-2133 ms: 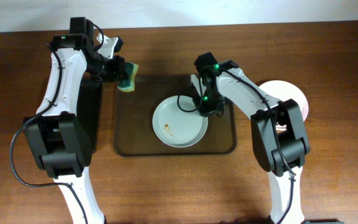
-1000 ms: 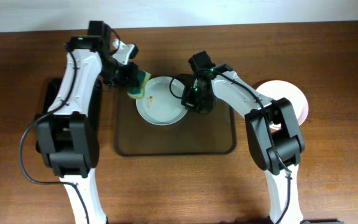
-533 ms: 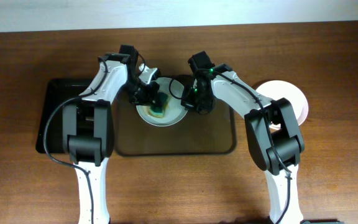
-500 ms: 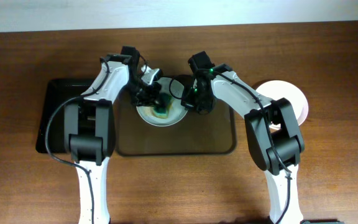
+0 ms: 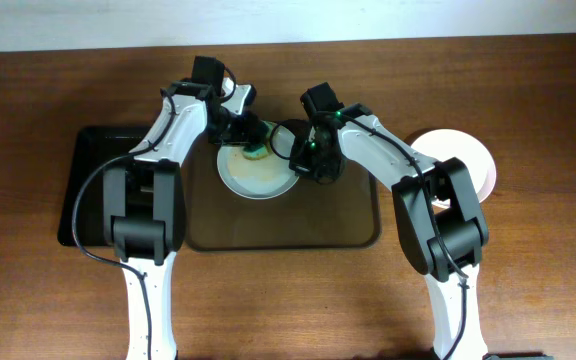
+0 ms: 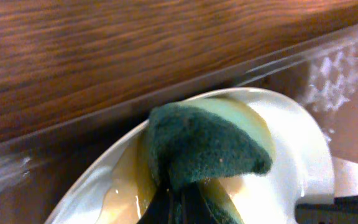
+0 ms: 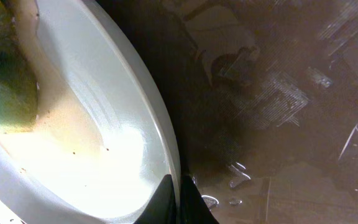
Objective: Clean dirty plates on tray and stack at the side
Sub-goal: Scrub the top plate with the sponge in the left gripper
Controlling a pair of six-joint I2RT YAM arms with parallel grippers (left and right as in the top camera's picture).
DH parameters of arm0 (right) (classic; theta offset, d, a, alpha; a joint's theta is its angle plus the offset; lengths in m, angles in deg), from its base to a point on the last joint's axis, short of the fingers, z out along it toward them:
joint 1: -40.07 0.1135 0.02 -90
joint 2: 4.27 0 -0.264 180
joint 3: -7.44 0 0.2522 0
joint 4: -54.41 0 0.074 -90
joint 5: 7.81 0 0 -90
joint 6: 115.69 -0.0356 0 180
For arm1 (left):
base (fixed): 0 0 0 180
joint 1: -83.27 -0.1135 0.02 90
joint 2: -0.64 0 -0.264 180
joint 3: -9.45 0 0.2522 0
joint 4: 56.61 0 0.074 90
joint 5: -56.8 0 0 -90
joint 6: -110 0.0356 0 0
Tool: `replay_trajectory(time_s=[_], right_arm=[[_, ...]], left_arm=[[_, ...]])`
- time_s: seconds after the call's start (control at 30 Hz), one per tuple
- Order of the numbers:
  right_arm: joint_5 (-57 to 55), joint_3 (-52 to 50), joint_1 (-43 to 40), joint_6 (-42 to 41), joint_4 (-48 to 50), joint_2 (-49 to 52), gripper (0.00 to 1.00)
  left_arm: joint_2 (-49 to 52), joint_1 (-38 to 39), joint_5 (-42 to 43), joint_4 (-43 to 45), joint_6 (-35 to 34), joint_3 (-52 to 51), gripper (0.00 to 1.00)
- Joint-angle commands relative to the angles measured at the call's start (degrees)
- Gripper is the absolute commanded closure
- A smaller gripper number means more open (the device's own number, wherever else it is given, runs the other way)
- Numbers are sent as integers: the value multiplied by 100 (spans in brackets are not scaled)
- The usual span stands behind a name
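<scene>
- Since half a second ago, our left gripper (image 6: pixel 180 204) has drawn the sponge (image 6: pixel 197 149) from the middle of the plate (image 5: pixel 260 178) to the plate's far edge, close to the far rim of the brown tray (image 5: pixel 348 215).
- Our left fingers are pinched tight on the sponge, with its dark green face turned up and a yellow layer beneath.
- The sponge rests on the plate, which is covered by a thin yellowish-brown wet film.
- The plate sits in the far left part of the brown tray and, in the wrist views, looks tipped up from the tray floor.
- Our right gripper (image 7: pixel 176 196) is closed on the plate's right rim, one finger on each side of the edge.
- The tray floor beside that rim is wet and shiny.
- A second plate (image 5: pixel 468 160) lies on the wooden table (image 5: pixel 528 260) off the brown tray's right side; our right arm hides part of it.
- A black tray (image 5: pixel 83 190) lies just beside the brown tray's left side.
</scene>
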Motion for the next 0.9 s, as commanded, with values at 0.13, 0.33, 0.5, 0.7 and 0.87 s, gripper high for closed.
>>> replay_trajectory(time_s=[0.13, 0.33, 0.5, 0.7, 0.87], right_arm=[[-79, -26, 90, 83, -42, 140, 96], [-79, -26, 90, 83, -44, 140, 96], [-81, -26, 90, 85, -42, 140, 96], [-81, -26, 90, 103, -39, 140, 96], [-83, -26, 87, 103, -42, 140, 96]], left_arm=[[173, -105, -2667, -1982, -210, 20, 99], [173, -26, -1272, -3252, 914, 17, 99], [173, 278, -369, -2743, 1429, 17, 99], [173, 632, -739, -1495, 313, 20, 99], [173, 483, -1545, -1342, -66, 894, 99]])
